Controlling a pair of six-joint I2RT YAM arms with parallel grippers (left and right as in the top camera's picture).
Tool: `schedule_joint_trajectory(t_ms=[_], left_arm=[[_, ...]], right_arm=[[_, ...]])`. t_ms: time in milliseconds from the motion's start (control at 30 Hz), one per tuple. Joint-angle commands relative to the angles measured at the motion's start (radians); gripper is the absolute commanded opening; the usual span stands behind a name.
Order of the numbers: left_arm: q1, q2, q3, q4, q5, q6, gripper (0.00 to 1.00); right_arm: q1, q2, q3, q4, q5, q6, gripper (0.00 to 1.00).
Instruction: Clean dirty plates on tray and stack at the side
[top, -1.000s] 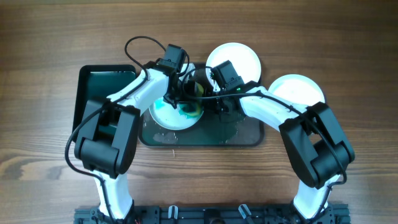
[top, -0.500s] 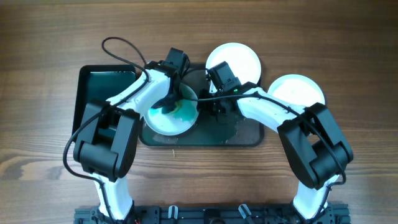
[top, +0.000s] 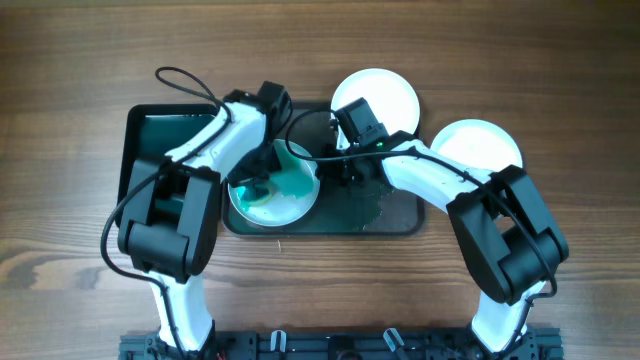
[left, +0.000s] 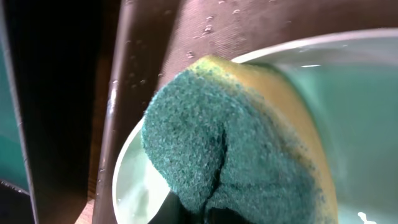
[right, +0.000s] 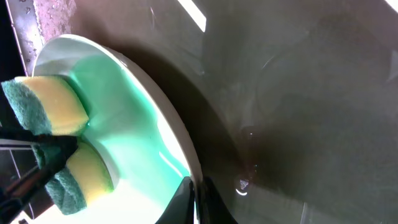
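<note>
Sponge, green scrub side up with a yellow layer under it, is folded and clamped in the left gripper. It is pressed onto the inside of the smeared plate near its left rim. That plate sits at the left end of the grey tray, and teal-green liquid covers much of its face. The right gripper is closed on the plate's right rim, with the edge pinched between its two fingers. The right wrist view shows green film pooled across the plate and wet droplets on the tray floor beside it. The rest of the grey tray is bare and wet-looking.

One white plate lies at the far edge of the grey tray; whether it overlaps the rim I cannot tell. A second white plate lies on the table off the tray's right end, partly under the right arm. Both look unsmeared. A black tray with green liquid sits just left of the grey tray.
</note>
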Motion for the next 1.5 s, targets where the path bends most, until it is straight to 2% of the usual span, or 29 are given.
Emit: schedule_joint_trajectory(t_ms=[0,100,233,333,433,500,600,1033,1200,1300,1467], left_arm=[[0.036,0.024,0.171,-0.066,0.222,0.152,0.04],[0.058,0.024,0.273,-0.117,0.278,0.185,0.04],[0.098,0.024,0.367,-0.153,0.277,0.204,0.04],[0.145,0.024,0.391,-0.152,0.277,0.204,0.04],[0.195,0.024,0.391,-0.143,0.277,0.204,0.04],[0.216,0.024,0.391,-0.139,0.277,0.204,0.04],[0.231,0.024,0.391,-0.135,0.277,0.203,0.04],[0.226,0.024,0.391,-0.127,0.277,0.203,0.04],[0.226,0.024,0.391,-0.127,0.277,0.203,0.04],[0.226,0.024,0.391,-0.127,0.277,0.203,0.04],[0.226,0.024,0.391,-0.126,0.277,0.203,0.04]], right_arm=[[-0.02,0.011,0.003,-0.014,0.061,0.002,0.04],[-0.02,0.011,0.003,-0.015,0.061,0.002,0.04],[-0.019,0.011,0.002,-0.015,0.061,0.002,0.05],[-0.019,0.013,0.002,-0.013,0.061,0.003,0.17],[-0.019,0.013,0.002,-0.01,0.061,0.003,0.2],[-0.018,0.013,0.002,-0.009,0.061,0.005,0.2],[-0.013,0.013,0.002,-0.007,0.061,0.006,0.12],[0.022,0.028,-0.003,-0.012,0.073,0.084,0.04],[0.018,0.003,-0.001,-0.017,0.063,0.084,0.04],[0.018,-0.088,-0.001,-0.076,0.187,0.053,0.04],[0.027,-0.291,-0.001,-0.211,0.538,-0.069,0.04]])
